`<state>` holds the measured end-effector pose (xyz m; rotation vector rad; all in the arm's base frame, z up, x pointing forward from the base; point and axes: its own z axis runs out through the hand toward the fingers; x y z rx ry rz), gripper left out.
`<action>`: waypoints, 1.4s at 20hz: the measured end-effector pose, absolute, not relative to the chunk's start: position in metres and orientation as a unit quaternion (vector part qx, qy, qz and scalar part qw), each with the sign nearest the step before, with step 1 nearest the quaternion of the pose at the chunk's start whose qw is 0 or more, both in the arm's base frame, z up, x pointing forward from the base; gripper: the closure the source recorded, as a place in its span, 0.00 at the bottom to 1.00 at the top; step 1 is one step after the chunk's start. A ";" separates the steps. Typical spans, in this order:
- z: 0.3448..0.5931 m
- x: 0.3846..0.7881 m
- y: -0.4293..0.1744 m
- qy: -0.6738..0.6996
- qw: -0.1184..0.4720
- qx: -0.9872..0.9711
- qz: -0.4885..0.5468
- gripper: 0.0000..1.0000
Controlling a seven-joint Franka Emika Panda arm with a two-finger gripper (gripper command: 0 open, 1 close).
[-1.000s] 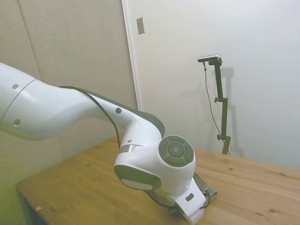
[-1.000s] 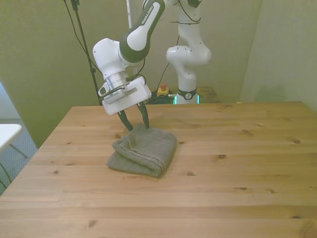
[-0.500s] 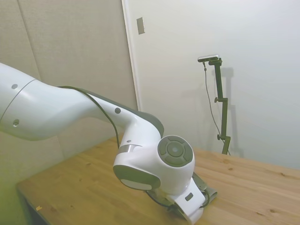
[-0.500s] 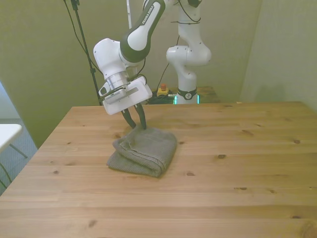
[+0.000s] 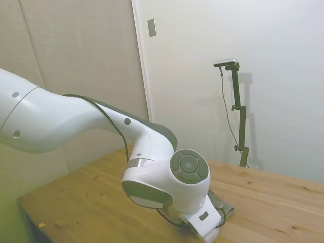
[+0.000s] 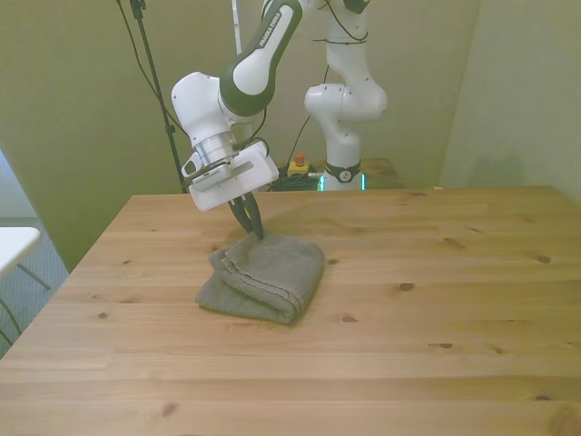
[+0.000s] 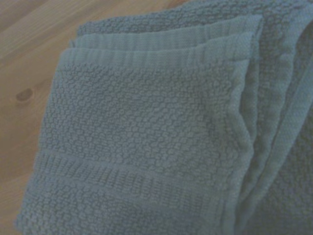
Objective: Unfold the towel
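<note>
While folded: the towel (image 6: 263,276) lies as a thick layered bundle on the wooden surface (image 6: 408,345), toward the front view's left and closer to the far edge than the near one.
Towel's long axis: it runs on a diagonal, from the far corner under the hand down toward the near side and the front view's left.
Layers: the wrist view shows the towel (image 7: 161,127) with several stacked hems meeting at one corner, and bare wood just beside it.
Towel from the hand: the bundle spreads away below the fingertips, toward the camera in the front view; only its far corner sits at the tips.
Hand (image 6: 251,227): its dark fingers are drawn close together right at that far corner, apparently pinching the top edge of the cloth; the contact itself is too small to confirm.
Side view: the arm's wrist housing covers the hand, and only a small strip of the towel (image 5: 224,207) shows behind it.
Judgement for the coming move: a lift and pull away from the bundle, along the diagonal, should peel the top layer open.
</note>
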<state>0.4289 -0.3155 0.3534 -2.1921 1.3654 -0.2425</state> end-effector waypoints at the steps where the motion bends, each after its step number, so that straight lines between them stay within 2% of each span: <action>1: 0.354 0.429 -0.315 0.506 0.270 -0.814 -0.091 1.00; 4: 0.365 0.434 -0.312 0.499 0.271 -0.817 -0.101 1.00; 8: 0.400 0.457 -0.292 0.475 0.272 -0.828 -0.122 1.00; 14: 0.441 0.510 -0.204 0.436 0.242 -0.857 -0.130 1.00; 19: 0.460 0.542 -0.129 0.430 0.178 -0.874 -0.139 1.00; 23: 0.472 0.548 -0.088 0.402 0.173 -0.888 -0.141 1.00; 28: 0.467 0.554 -0.052 0.381 0.159 -0.901 -0.133 1.00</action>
